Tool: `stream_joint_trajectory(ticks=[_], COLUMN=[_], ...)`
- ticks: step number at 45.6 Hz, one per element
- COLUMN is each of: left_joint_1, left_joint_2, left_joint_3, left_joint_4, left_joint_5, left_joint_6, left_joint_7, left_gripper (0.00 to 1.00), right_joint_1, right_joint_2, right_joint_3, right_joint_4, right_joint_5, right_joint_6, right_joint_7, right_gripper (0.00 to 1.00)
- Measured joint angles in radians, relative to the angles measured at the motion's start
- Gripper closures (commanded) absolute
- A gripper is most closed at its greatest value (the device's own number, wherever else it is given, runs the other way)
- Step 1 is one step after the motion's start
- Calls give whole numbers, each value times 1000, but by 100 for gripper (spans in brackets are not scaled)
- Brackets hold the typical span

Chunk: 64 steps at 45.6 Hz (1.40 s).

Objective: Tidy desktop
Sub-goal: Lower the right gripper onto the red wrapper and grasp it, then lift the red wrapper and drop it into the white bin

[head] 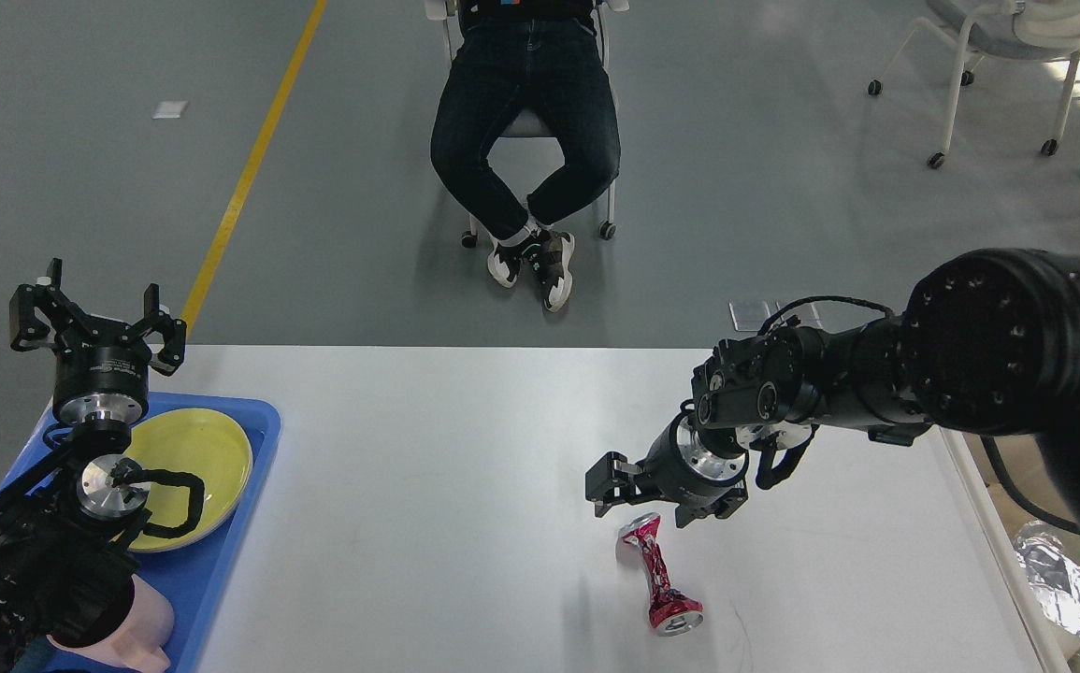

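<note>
hovering spread-jawed just above the crushed red can lying on the white counter, the right pincer could clip its top end and roll it away; left pincer gapes idle.

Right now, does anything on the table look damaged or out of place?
Yes. A red drink can lies on its side on the white desktop, crushed in at its middle. The right gripper is open just above its far end.
</note>
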<state>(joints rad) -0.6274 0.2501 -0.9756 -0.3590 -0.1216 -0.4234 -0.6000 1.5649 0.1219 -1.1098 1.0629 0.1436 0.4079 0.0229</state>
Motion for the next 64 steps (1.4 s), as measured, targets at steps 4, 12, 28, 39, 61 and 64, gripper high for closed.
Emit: stream_joint_trajectory(ticks=[4, 12, 28, 39, 61, 64], left_joint_1=[0, 0, 0, 0, 0, 0], left_joint_2=[0, 0, 0, 0, 0, 0], left_joint_3=[0, 0, 0, 0, 0, 0], left_joint_4=[0, 0, 0, 0, 0, 0], left_joint_5=[0, 0, 0, 0, 0, 0], left_joint_6=[0, 0, 0, 0, 0, 0], left_joint_7=[0, 0, -1, -1, 0, 0], left_gripper=[3, 3, 3, 3, 3, 3], right_joint_1=[-42, -102, -194, -199, -211, -200], right_joint_2=[5, 7, 24, 20, 18, 14], right_joint_3=[3, 6, 4, 1, -11, -11], right_joint_4=[-2, -8, -41, -34, -42, -37], right_joint_5=[-54, -151, -258, -259, -273, -271], right_joint_6=[-22, -95, -216, -291, -291, -284], right_joint_7=[0, 0, 0, 0, 0, 0], right_gripper=[11, 11, 22, 62, 100, 100])
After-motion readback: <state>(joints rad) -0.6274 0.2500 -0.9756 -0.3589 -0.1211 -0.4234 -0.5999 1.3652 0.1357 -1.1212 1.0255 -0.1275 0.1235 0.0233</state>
